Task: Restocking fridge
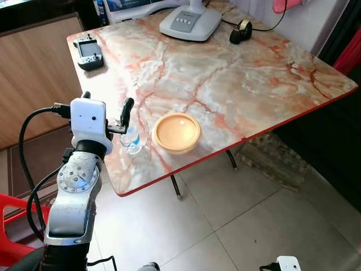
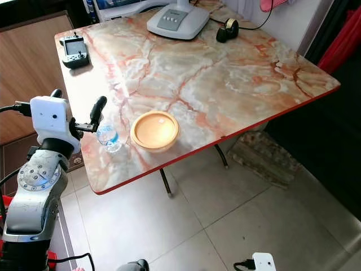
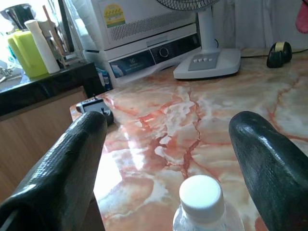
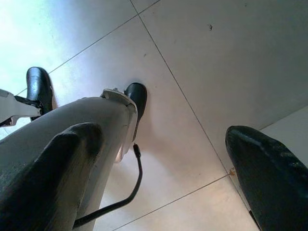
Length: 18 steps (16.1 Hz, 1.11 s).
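Left gripper point(image 3: 166, 159) spread wide, fingers either side of water bottle point(image 3: 204, 204), not gripping

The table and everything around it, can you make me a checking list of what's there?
Surface: marble-look table, red edge, bare in the middle.
Job's things: small water bottle with white cap, upright near the front edge, beside a wooden bowl.
Clutter: fan base, tape roll, handheld remote at the far side.
Grippers: left gripper open, fingers either side of the bottle; right gripper open, hanging over the floor.
Cables: black cable on the left arm; a cord by the fan.
Surroundings: tiled floor, wooden cabinet.
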{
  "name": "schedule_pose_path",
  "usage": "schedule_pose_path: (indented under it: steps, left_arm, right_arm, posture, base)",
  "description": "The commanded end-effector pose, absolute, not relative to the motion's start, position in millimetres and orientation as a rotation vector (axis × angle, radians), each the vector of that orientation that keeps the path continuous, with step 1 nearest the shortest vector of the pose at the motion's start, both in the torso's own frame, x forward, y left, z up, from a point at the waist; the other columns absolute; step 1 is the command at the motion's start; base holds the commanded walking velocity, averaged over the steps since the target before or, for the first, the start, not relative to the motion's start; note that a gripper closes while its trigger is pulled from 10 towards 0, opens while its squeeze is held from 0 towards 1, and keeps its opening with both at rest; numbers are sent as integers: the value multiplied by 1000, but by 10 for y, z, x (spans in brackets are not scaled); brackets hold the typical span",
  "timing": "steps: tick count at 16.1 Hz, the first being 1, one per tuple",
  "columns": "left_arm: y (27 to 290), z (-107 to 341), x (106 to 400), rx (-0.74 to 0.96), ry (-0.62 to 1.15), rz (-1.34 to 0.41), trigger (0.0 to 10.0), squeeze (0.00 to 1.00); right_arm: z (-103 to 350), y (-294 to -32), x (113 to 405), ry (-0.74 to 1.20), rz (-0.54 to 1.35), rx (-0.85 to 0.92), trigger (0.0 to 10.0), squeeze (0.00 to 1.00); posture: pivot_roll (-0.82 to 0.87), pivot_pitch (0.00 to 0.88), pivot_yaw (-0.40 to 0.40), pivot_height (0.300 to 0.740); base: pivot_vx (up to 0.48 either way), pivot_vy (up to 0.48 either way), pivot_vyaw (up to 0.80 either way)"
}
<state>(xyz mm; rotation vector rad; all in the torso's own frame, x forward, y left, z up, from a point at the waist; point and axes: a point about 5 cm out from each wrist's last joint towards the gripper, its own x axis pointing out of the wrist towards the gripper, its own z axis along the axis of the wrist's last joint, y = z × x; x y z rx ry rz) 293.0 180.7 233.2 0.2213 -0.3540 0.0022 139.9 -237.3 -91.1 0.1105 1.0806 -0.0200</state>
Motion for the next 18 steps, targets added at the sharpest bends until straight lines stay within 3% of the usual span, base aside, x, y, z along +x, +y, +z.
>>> schedule_pose_path:
  steps: [1, 9, 15, 18]
  left_arm:
    - [1791, 2436, 2884, 243, -403, 5, 10000, 0]
    - [1753, 2446, 2887, 244, -410, -6, 10000, 0]
    - [1705, 2508, 2867, 241, -429, -37, 10000, 0]
    - [1710, 2778, 2880, 205, -422, -27, 10000, 0]
  right_arm:
    - [-941, -2374, 1315, 1111, -24, 119, 10000, 0]
    - [-943, -2370, 1312, 1113, -18, 120, 10000, 0]
    - [-944, -2360, 1315, 1114, -14, 120, 10000, 0]
    - [-944, -2358, 1316, 1116, -7, 116, 10000, 0]
  posture:
    - [234, 182, -9, 740]
    - [236, 183, -9, 740]
    - [245, 187, -8, 740]
    - [254, 190, -9, 740]
  base:
    - [240, 0, 0]
    - [281, 0, 0]
    - [0, 0, 0]
    - [0, 0, 0]
